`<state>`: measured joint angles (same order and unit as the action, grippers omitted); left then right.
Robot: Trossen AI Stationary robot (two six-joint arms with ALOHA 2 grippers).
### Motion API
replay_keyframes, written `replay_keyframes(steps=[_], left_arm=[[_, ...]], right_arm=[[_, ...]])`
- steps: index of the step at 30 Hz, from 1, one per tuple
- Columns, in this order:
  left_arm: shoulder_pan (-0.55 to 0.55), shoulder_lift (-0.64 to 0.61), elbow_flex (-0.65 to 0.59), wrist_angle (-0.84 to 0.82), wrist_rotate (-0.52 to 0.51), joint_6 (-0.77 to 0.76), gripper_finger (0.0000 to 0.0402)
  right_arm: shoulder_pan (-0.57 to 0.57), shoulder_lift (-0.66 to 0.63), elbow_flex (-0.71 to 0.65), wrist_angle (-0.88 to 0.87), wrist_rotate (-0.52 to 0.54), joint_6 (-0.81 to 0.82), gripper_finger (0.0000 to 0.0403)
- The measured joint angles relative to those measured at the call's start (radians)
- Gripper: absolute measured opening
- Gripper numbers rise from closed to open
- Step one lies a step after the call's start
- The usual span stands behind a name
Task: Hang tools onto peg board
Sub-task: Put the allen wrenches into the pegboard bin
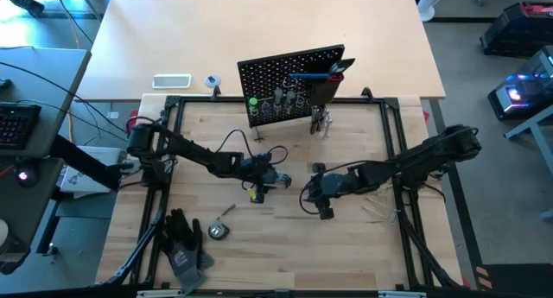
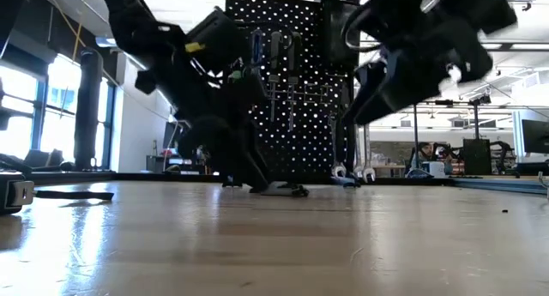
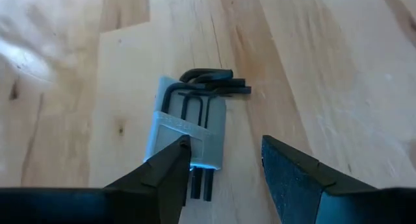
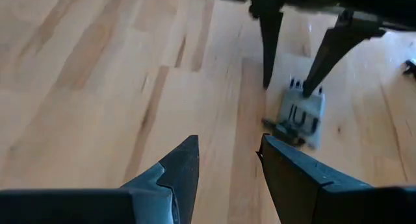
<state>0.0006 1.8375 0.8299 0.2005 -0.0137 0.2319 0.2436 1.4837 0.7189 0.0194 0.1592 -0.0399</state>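
left gripper [image 3: 224,178] spread over hex key set [image 3: 192,130], one fingertip at holder's edge, nothing pinched yet. set flat on table [image 1: 346,246], at 6 o'clock from peg board [image 1: 289,82]. step: pickup approach; next likely centre, lower, close. left arm stretched low. right gripper [image 4: 227,169] spread, empty, hovers at 3 o'clock.

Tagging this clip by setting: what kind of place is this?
Probably a robotics lab or workshop: a framed wooden workbench with two arms, an upright peg board holding hand tools, and desks with computer gear around it, open office space behind.
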Motion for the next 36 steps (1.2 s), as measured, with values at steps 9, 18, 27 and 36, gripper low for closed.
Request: replay_keyframes(steps=[9,18,27,36], left_arm=[[-0.003,0.031,0.005,0.045,-0.017,0.009,0.0179],[-0.031,-0.044,0.025,0.027,-0.071,0.073,0.0179],[0.000,-0.028,0.025,0.027,-0.065,0.087,0.0179],[0.057,0.026,0.024,0.058,0.001,0.035,0.0179]], right_arm=[[-0.002,0.048,-0.213,0.489,0.050,-0.123,0.0158],[-0.013,0.242,-0.196,0.615,0.087,-0.163,0.0158],[-0.023,0.398,-0.195,0.856,0.157,-0.217,0.0191],[-0.066,0.473,-0.186,0.936,0.161,-0.223,0.0249]])
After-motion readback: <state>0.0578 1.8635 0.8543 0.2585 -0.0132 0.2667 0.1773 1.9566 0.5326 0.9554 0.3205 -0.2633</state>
